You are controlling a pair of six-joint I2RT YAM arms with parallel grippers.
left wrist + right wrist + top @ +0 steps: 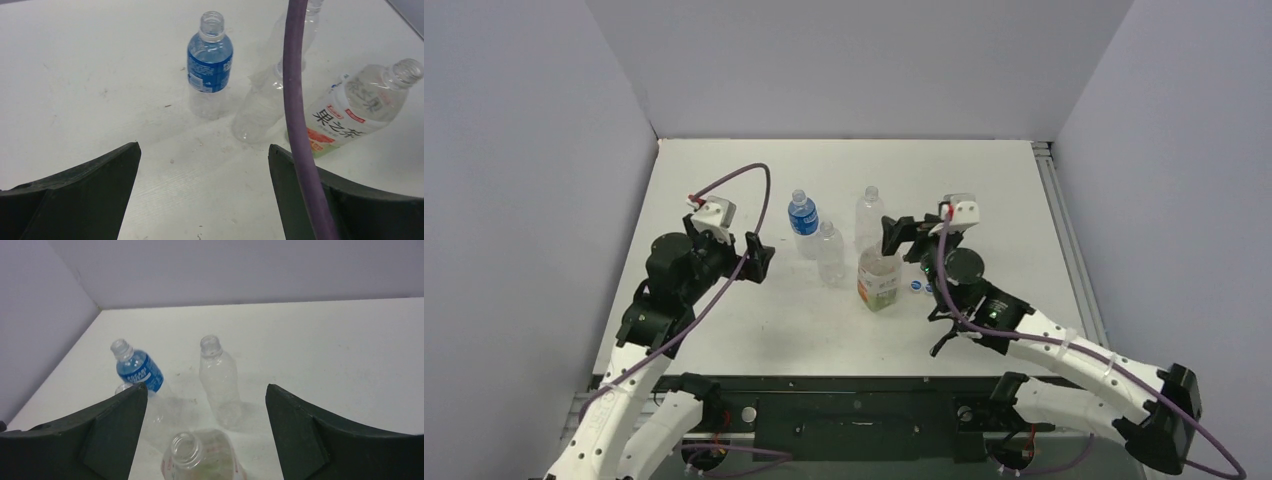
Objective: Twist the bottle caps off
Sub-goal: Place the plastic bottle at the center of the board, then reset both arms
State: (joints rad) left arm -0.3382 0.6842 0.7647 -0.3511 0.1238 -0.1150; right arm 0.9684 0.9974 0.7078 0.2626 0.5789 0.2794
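Four clear bottles stand uncapped mid-table: the blue-labelled bottle (802,222) (210,65) (137,369), two plain bottles (830,256) (870,214) (219,380), and the wider orange-and-green-labelled bottle (879,283) (350,115) (197,457). Two small caps (921,286) lie on the table just right of the wide bottle; other caps are not visible. My left gripper (760,257) (204,150) is open and empty, left of the bottles. My right gripper (892,238) (205,387) is open and empty, held above the wide bottle's open neck.
The white table (984,200) is walled by grey panels at the back and sides. A purple cable (295,100) crosses the left wrist view in front of one plain bottle. The right arm's body (969,275) sits right of the caps.
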